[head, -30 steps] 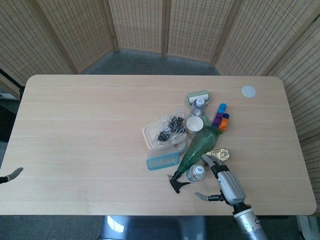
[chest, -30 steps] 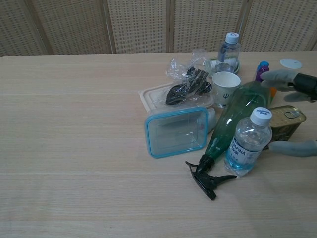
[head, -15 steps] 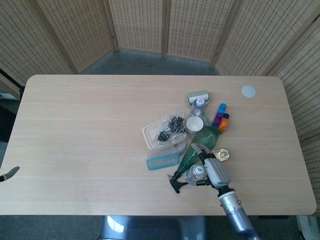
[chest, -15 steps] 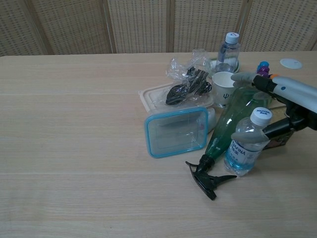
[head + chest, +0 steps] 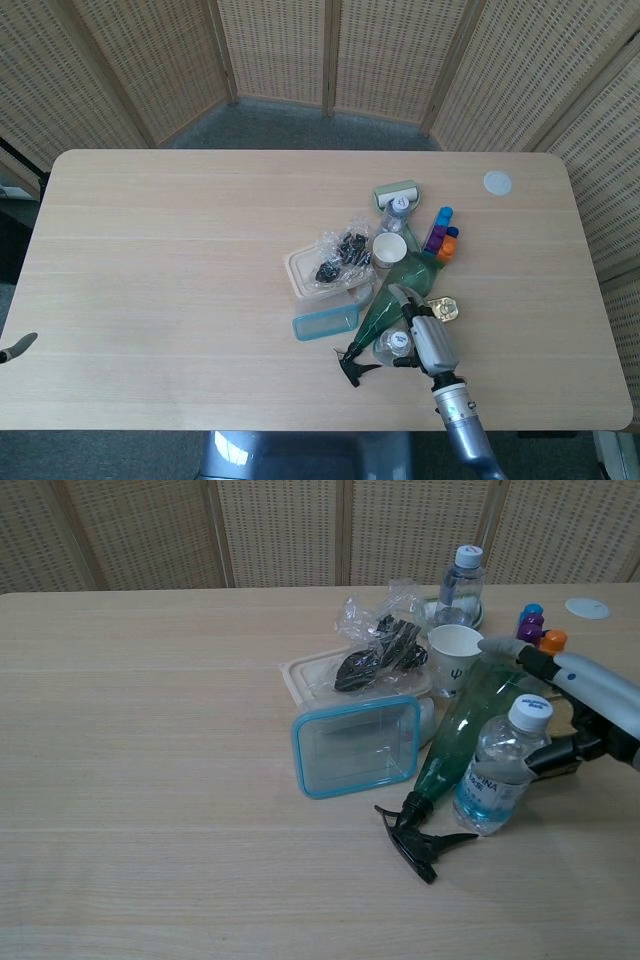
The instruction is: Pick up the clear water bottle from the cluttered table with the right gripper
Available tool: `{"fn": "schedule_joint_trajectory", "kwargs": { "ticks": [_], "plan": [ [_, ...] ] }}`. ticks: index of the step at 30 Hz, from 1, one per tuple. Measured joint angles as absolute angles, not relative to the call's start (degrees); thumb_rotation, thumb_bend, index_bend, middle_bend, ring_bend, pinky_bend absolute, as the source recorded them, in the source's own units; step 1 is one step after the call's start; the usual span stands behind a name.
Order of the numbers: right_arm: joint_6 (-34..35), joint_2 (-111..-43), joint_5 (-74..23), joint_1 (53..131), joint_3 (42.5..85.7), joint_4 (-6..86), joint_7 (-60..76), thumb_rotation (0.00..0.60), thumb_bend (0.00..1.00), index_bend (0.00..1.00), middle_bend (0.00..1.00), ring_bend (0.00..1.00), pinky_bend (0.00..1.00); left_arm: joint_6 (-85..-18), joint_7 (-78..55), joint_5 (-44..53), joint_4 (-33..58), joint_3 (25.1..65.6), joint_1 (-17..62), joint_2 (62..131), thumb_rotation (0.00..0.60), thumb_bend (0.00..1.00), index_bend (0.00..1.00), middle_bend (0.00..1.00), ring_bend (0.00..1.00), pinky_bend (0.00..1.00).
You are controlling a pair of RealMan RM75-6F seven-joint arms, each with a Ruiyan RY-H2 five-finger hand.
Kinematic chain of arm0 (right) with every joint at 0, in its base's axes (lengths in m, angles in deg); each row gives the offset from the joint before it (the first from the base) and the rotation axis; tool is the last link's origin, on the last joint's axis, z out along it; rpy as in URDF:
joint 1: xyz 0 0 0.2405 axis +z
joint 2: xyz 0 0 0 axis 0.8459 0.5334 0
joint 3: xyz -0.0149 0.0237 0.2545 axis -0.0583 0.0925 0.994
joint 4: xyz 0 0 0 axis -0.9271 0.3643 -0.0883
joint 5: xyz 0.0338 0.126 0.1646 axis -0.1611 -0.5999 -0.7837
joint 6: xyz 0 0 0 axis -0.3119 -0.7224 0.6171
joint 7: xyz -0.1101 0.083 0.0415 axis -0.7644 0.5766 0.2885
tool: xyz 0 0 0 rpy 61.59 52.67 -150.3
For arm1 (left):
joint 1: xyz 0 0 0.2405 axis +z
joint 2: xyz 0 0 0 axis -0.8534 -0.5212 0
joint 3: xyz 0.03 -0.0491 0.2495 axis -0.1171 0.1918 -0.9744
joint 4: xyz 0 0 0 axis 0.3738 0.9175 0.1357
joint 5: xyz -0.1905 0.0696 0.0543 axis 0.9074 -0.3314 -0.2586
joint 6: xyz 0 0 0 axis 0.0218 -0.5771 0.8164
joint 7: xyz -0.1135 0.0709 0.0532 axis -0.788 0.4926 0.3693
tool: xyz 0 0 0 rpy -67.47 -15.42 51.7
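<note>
Head view: clear water bottle point(image 5: 392, 344) upright near the table's point(image 5: 150, 280) front edge, touching the lower right side of the green spray bottle point(image 5: 393, 293) lying flat. Right hand point(image 5: 428, 340) pressed against the water bottle's right side, one finger reaching up over the spray bottle's body; grip not confirmed from here. Brass-coloured tin point(image 5: 444, 309) just right of the spray bottle. Left hand point(image 5: 18, 347) barely visible at the frame's left edge, far from the spray bottle; open or closed cannot be told.

Chest view: water bottle point(image 5: 500, 770), white cap, blue label, standing just right of the spray bottle point(image 5: 462, 736). Right hand point(image 5: 588, 712) at the water bottle's right, a dark finger touching its shoulder, a grey finger stretched above the spray bottle toward the paper cup point(image 5: 456, 658). Fingers spread, not wrapped round the bottle. Blue-rimmed clear container point(image 5: 357, 745) left of the spray bottle.
</note>
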State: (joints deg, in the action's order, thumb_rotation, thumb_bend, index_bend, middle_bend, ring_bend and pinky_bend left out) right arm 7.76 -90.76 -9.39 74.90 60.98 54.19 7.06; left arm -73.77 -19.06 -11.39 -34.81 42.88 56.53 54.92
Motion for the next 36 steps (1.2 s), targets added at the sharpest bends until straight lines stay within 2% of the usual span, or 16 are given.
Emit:
{"fn": "schedule_joint_trajectory", "kwargs": {
  "ticks": [2,5,7,11,14,24,32,36],
  "plan": [
    [8.8,-91.8,-8.7,74.7,60.9,52.1,8.6,0.6,0.0,0.35,0.35,0.23,0.52,-73.6,-19.0,-11.4,-34.8,42.9,56.5,55.0,0.6,0.0,0.0,0.0,0.0,0.0],
    [10.3,-93.0,-7.9,74.4,60.9,49.7,10.4,0.6,0.0,0.49,0.51,0.42,0.69,-73.5,-18.8,-11.5,-34.9,42.8,56.4,55.1,0.6,0.0,0.0,0.0,0.0,0.0],
    [11.2,-93.5,-7.3,74.1,60.8,48.7,11.2,0.6,0.0,0.56,0.58,0.5,0.77,-73.5,-18.7,-11.4,-34.9,42.8,56.4,55.2,0.6,0.0,0.0,0.0,0.0,0.0],
    [12.1,-93.7,-6.8,73.7,60.5,48.2,12.1,0.6,0.0,0.67,0.69,0.61,0.86,-73.3,-18.6,-11.3,-34.9,42.8,56.3,55.3,0.6,0.0,0.0,0.0,0.0,0.0],
    [12.8,-93.7,-6.3,73.4,60.3,48.2,12.1,0.6,0.0,0.7,0.72,0.63,0.89,-73.4,-18.5,-11.4,-35.0,42.8,56.4,55.3,0.6,0.0,0.0,0.0,0.0,0.0],
    [16.0,-92.6,-4.5,72.6,60.2,51.5,10.3,0.6,0.0,0.72,0.73,0.64,0.89,-73.4,-18.9,-11.4,-35.0,42.8,56.4,55.1,0.6,0.0,0.0,0.0,0.0,0.0],
    [18.2,-88.7,-2.8,72.4,61.2,60.0,6.8,0.6,0.0,0.71,0.73,0.64,0.89,-73.4,-19.5,-11.5,-35.0,42.8,56.5,54.9,0.6,0.0,0.0,0.0,0.0,0.0],
    [18.9,-85.5,-2.0,73.1,63.4,66.6,3.5,0.6,0.0,0.71,0.73,0.64,0.89,-73.3,-19.8,-11.7,-35.1,42.8,56.5,54.8,0.6,0.0,0.0,0.0,0.0,0.0]
  ]
}}
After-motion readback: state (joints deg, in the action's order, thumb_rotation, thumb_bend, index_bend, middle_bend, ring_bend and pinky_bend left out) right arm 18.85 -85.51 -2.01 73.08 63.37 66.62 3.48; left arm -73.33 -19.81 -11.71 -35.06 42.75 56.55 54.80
